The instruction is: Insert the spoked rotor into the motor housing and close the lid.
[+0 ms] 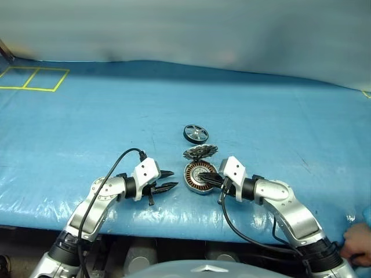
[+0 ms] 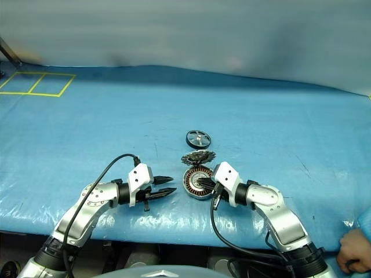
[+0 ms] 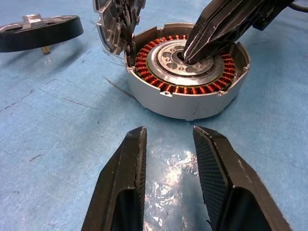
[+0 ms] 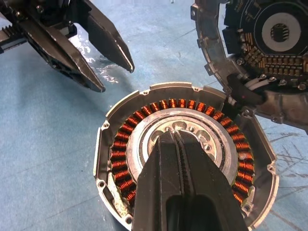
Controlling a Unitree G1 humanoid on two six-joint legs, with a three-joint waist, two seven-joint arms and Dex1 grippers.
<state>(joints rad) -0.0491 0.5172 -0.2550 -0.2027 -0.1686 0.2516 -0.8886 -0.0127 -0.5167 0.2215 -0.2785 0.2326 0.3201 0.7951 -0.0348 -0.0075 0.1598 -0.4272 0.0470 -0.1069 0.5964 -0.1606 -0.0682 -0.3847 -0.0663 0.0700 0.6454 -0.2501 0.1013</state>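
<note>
Apparently to steady it, the shut right gripper (image 4: pixel 179 137) presses on the hub of the round silver motor housing with copper windings (image 3: pixel 190 98). The left gripper (image 3: pixel 169 139), fingers apart and empty, waits just left of it. The black-rimmed spoked rotor (image 1: pixel 196 133) lies farther off on the blue tabletop (image 1: pixel 87 127), and the grey toothed lid (image 1: pixel 200 152) leans between them.

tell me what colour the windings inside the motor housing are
Copper-orange, in a ring around the silver hub of the motor housing; clearest in the right wrist view.

Silver motor housing (image 3: pixel 185 103), copper-orange windings; black-rimmed spoked rotor (image 1: pixel 196 133); grey lid (image 1: pixel 200 152); blue table cover (image 1: pixel 87 133), yellow taped squares (image 1: pixel 33 79) far-left corner.
</note>
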